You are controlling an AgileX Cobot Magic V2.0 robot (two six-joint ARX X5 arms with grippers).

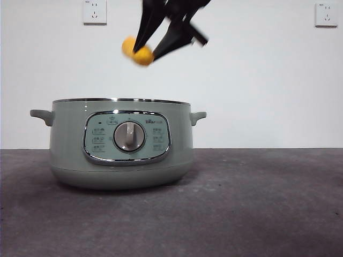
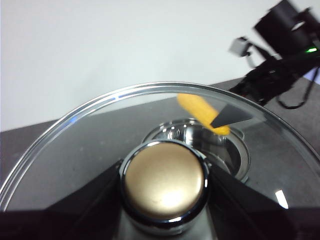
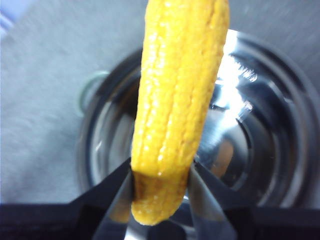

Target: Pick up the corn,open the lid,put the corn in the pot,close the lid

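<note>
The sage-green pot (image 1: 120, 144) stands on the table with no lid on it. Its shiny inside shows in the right wrist view (image 3: 250, 150) and through the lid's glass in the left wrist view (image 2: 235, 150). My right gripper (image 1: 146, 52) is shut on the yellow corn (image 1: 136, 51) and holds it in the air above the pot's opening. The corn (image 3: 177, 100) hangs over the pot's bowl. My left gripper (image 2: 165, 187) is shut on the gold-capped knob (image 2: 165, 182) of the glass lid (image 2: 75, 130), held up and out of the front view.
The dark grey table (image 1: 257, 203) stretches to the right of the pot. Two wall sockets (image 1: 95, 12) are on the white wall behind. The pot's control panel with its silver dial (image 1: 129, 136) faces the front camera.
</note>
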